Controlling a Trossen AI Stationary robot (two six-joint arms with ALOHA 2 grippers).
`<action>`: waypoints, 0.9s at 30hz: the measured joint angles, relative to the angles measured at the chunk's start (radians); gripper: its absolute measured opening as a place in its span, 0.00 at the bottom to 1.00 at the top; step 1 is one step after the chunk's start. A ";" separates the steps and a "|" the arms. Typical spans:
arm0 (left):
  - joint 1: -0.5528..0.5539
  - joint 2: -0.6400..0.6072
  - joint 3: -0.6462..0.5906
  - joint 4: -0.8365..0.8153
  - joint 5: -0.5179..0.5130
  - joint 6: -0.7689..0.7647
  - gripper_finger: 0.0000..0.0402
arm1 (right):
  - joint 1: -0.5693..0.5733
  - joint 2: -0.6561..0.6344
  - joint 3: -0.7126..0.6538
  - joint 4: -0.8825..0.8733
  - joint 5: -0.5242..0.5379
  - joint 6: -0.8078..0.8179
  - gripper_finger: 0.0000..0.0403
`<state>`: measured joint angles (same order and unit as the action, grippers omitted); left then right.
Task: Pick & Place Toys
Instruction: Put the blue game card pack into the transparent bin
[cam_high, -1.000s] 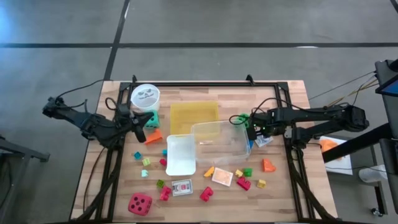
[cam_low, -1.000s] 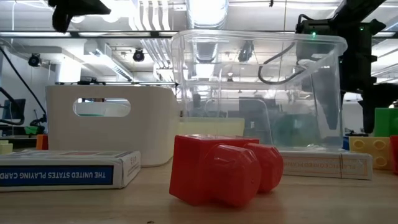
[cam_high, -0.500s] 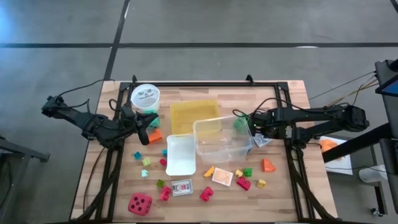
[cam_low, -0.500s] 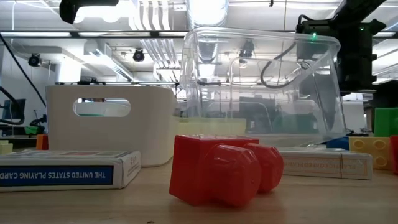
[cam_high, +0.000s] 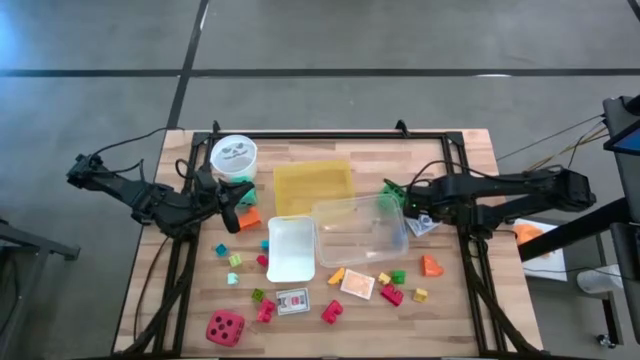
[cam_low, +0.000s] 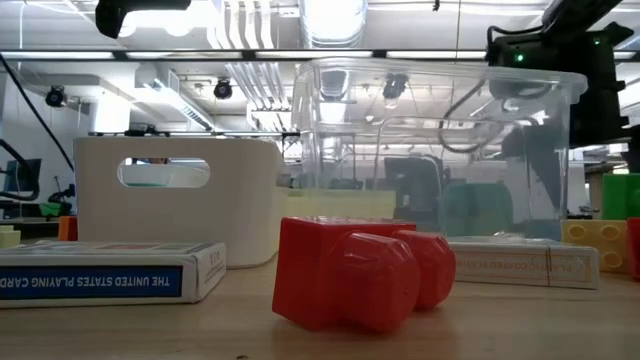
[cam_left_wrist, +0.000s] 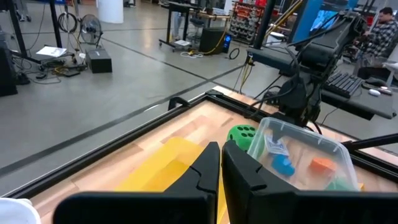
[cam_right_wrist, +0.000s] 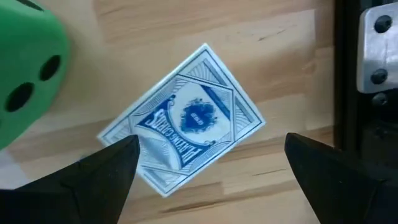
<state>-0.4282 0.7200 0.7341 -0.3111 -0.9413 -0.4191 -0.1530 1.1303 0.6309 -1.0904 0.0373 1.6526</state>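
High view: clear box (cam_high: 360, 228), tipped up a second ago, now lies flatter beside white bin (cam_high: 290, 248), beside yellow tray (cam_high: 312, 186); likely now ready to take toys. Right gripper (cam_high: 412, 203) at its far edge, near green die (cam_high: 391, 191). Left gripper (cam_high: 228, 204) waits by white cup (cam_high: 233, 154).

Low view: box settled level behind red block (cam_low: 360, 272); card pack (cam_low: 105, 270) in front.

Left wrist view: left fingers (cam_left_wrist: 208, 169) nearly closed, holding nothing.

Right wrist view: right fingers (cam_right_wrist: 106, 168) spread wide, empty, over blue card pack (cam_right_wrist: 186, 118); green die beside it.
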 joint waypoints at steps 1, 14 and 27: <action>0.000 0.000 0.000 0.000 0.000 0.000 0.04 | 0.000 -0.011 0.000 0.004 0.003 0.006 0.98; 0.000 0.000 0.000 0.000 0.000 -0.008 0.03 | 0.005 -0.123 -0.005 0.007 0.173 0.370 0.98; 0.000 -0.001 0.000 0.001 0.001 -0.009 0.03 | 0.051 -0.026 -0.006 0.028 0.143 0.623 0.98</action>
<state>-0.4282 0.7193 0.7343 -0.3101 -0.9405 -0.4277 -0.1021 1.1040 0.6245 -1.0619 0.1806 2.2753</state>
